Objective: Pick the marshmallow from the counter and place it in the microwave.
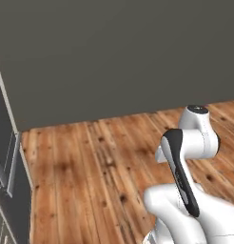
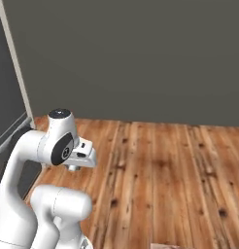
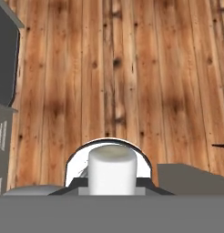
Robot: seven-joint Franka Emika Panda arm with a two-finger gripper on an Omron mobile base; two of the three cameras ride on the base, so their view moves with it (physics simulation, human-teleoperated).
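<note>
You saw a cream-white marshmallow point(image 3: 111, 170) against a floor point(image 3: 132, 68) of orange-brown planks with dark knots and streaked grain. The wall point(image 1: 119, 52) behind was flat dark grey. The arm point(image 2: 39, 185) was glossy white with black joint covers. A dark grey unit point(image 1: 4, 157) had pale trim.

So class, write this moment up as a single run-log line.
claw: shut on marshmallow | below: wooden floor | surroundings: grey wall | placing: not yet done
</note>
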